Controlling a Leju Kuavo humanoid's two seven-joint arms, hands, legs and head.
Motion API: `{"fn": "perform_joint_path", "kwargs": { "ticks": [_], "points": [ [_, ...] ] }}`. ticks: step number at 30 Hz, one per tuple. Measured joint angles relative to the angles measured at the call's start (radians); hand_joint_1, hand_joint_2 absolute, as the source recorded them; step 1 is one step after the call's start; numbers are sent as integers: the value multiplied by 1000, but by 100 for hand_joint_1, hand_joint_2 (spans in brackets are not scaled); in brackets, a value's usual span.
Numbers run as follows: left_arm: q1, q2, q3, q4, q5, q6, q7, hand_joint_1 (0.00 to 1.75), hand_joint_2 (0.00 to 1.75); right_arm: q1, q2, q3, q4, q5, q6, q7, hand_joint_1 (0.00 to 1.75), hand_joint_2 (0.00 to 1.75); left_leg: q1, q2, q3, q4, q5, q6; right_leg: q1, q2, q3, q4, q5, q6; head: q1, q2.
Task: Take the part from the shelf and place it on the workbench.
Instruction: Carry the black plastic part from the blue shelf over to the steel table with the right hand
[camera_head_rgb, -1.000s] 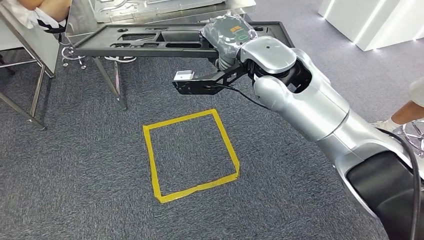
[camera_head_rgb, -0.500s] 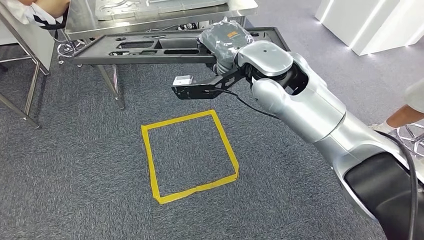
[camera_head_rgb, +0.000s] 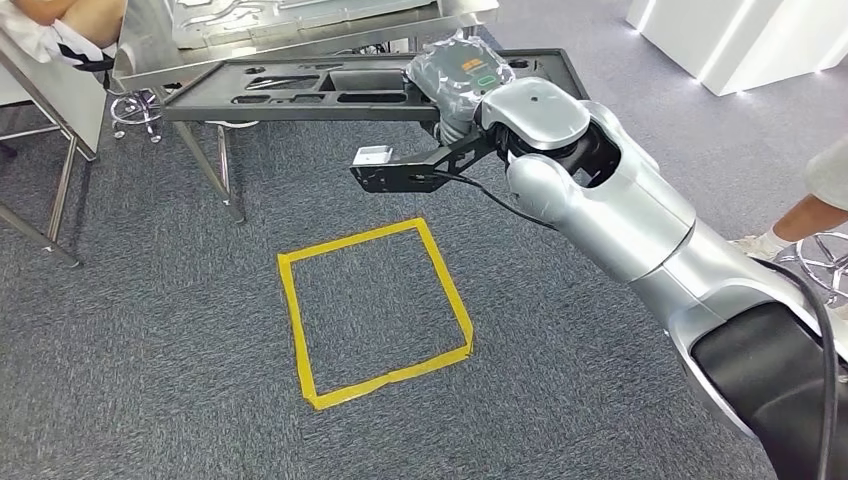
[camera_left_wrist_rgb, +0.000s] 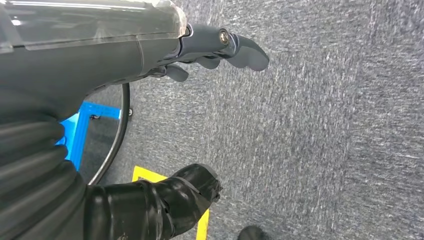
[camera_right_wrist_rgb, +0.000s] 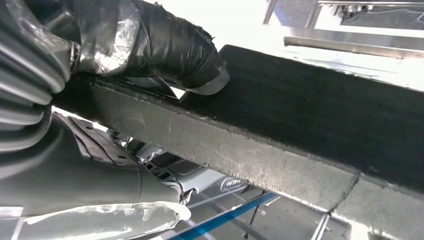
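Note:
The part is a long flat black tray with several cutouts. It is held level in front of the steel workbench, at about the height of its top. My right hand, wrapped in clear plastic, grips the part's right end. In the right wrist view the taped thumb of the right hand presses on the part's thick dark edge. My left hand hangs over the grey carpet with its fingers apart and nothing in it.
A yellow tape square marks the carpet below my right arm. The workbench legs stand at the upper left. One person sits at the top left; another's foot and a stool base are at the right. White cabinets stand at the far right.
The whole picture has shifted slightly, so the camera moved. My right hand keeps its grip on the part, which stays by the workbench's front edge.

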Motion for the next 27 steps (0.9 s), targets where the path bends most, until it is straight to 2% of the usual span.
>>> {"fn": "perform_joint_path", "kwargs": {
  "ticks": [1,2,3,4,5,7,8,12,14,16,17,18,19,21,22,23,24,25,27],
  "points": [
    [0,0,0,-1,0,0,0,0,175,1,0,1,0,0,0,-2,175,175,0,0,-33,65,-24,-1,2,1,0,1,-1,-3,0,0],
    [1,0,0,-2,1,0,1,0,175,4,0,2,1,-1,0,-4,175,175,0,-1,-56,107,-31,-2,4,3,0,3,-3,-4,0,0],
    [1,-1,0,-2,1,0,1,0,175,6,1,3,1,-1,0,-5,175,175,0,-1,-63,113,-20,-2,5,5,1,6,-6,-4,0,0],
    [1,-1,0,-3,1,0,1,0,175,6,1,4,1,-1,0,-6,175,175,0,-1,-50,79,10,0,6,7,2,9,-9,-3,0,0],
    [1,-1,0,-4,1,0,2,0,175,6,1,5,1,-1,0,-7,175,175,0,-1,-22,15,49,3,7,9,3,14,-14,-1,0,0],
    [1,-1,0,-8,1,0,2,0,175,5,1,5,2,-1,0,-6,175,175,-3,-3,36,-103,92,11,10,10,2,23,-24,6,0,0],
    [2,-1,0,-9,1,0,2,0,175,4,1,5,2,-1,0,-6,175,175,-6,-4,50,-134,96,15,11,11,1,25,-27,11,0,0],
    [2,-2,0,-10,1,-1,2,0,175,3,1,6,3,-1,0,-7,175,175,-5,-4,69,-159,87,38,10,11,-1,47,-30,33,1,0],
    [2,-3,0,-11,1,-1,2,0,175,-3,-1,6,3,-1,0,-7,175,175,-2,-4,81,-163,85,47,6,8,-35,114,-66,42,1,0],
    [2,-3,0,-11,1,-1,2,0,175,-6,-4,6,5,-1,0,-7,175,175,-2,-3,85,-163,81,51,1,7,-103,232,-116,53,1,0],
    [2,-3,0,-11,1,-1,2,0,175,-4,-4,6,6,-1,1,-7,175,175,-1,-3,88,-163,78,51,-3,6,-134,276,-128,57,1,0],
    [1,-3,0,-11,1,-1,2,0,175,-3,-5,7,6,-1,1,-7,175,175,-1,-4,91,-163,74,50,-6,6,-152,293,-123,60,1,0],
    [2,-3,0,-11,1,-1,2,0,175,-1,-5,7,7,-1,1,-7,175,175,0,-4,98,-163,69,48,-8,5,-151,273,-98,61,1,0],
    [3,-4,0,-11,0,-1,2,0,175,-1,-6,7,8,-1,1,-7,175,175,2,-5,114,-163,57,42,-9,2,-104,150,-15,56,1,0],
    [3,-4,0,-11,0,-1,2,0,175,-3,-7,7,8,-1,1,-7,175,175,2,-5,121,-163,51,37,-5,-1,-81,88,8,52,1,0],
    [3,-4,0,-11,-1,-1,2,0,175,-5,-7,7,8,-1,0,-7,175,175,2,-5,124,-165,47,30,-1,-3,-64,47,19,45,1,0],
    [2,-4,0,-11,-1,-1,2,0,175,-6,-8,7,8,-1,0,-7,175,175,1,-4,127,-165,45,23,3,-3,-57,29,17,38,2,0],
    [1,-5,0,-11,-1,-1,2,0,175,-6,-8,7,8,-1,0,-7,175,175,0,-3,131,-166,44,16,7,-2,-53,23,11,31,2,0],
    [0,-6,0,-12,-1,-2,2,0,175,-7,-8,7,8,-1,0,-7,175,175,1,-2,134,-152,42,6,4,0,-35,15,13,16,2,0]
  ]
}}
